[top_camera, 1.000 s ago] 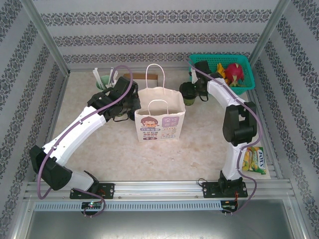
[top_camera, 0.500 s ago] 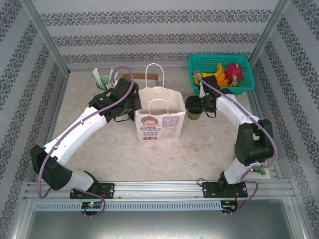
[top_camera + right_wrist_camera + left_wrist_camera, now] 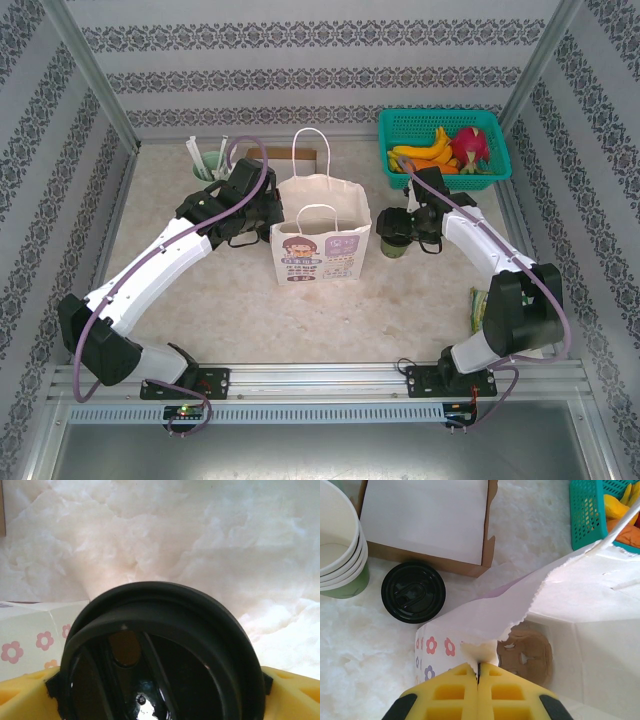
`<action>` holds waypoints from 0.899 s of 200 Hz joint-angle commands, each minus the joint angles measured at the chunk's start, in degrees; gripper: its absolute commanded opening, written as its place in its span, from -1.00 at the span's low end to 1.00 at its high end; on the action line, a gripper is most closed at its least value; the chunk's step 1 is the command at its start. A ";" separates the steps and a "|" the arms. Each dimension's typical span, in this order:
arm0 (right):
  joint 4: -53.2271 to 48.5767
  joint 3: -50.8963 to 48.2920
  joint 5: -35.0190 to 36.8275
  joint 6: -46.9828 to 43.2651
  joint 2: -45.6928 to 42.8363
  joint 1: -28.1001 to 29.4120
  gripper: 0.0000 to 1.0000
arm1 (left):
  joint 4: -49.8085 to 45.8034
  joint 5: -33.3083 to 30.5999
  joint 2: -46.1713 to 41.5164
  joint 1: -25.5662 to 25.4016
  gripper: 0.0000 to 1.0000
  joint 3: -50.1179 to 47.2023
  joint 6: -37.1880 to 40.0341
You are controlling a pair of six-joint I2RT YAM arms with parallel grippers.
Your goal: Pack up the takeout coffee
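Note:
The takeout coffee [image 3: 392, 247], a small green cup with a black lid, stands just right of the white paper bag [image 3: 320, 240]. My right gripper [image 3: 397, 233] is opening around it. In the right wrist view its black lid [image 3: 160, 645] sits between the yellow fingers [image 3: 292, 692], with the bag's flowered side at lower left. My left gripper [image 3: 479, 667] is shut on the bag's left rim and holds the mouth open [image 3: 580, 610]. A brown cardboard piece [image 3: 525, 652] lies on the bag's floor.
A teal basket [image 3: 400, 125] with bananas [image 3: 420, 155] and a pink fruit [image 3: 468, 145] stands at the back right. Behind the bag are a brown box [image 3: 425, 520], stacked lidless cups [image 3: 340, 545], a round black lid [image 3: 413, 592] and a mint mug [image 3: 210, 160]. A snack packet [image 3: 478, 300] lies near right.
My right arm has carried the cup from beside the basket toward the near side, ending next to the bag's right wall. The left gripper and the bag have stayed put.

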 commanded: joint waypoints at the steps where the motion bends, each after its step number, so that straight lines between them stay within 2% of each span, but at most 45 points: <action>1: -4.62 -0.07 0.22 -1.27 1.20 -0.27 0.96 | 0.39 0.69 -1.07 0.23 -0.94 -1.15 1.57; 59: -9.61 5.01 2.17 -3.09 2.60 -0.36 0.96 | 0.91 0.52 -1.92 0.23 -0.94 -2.24 1.44; 106: -10.63 7.76 1.04 -4.11 3.65 -0.46 0.96 | 1.01 0.52 -1.70 0.23 -0.94 -2.20 1.39; 180: -17.05 15.48 1.36 -9.34 10.52 -0.52 0.96 | 0.40 0.03 -1.03 0.23 -0.94 -1.60 1.58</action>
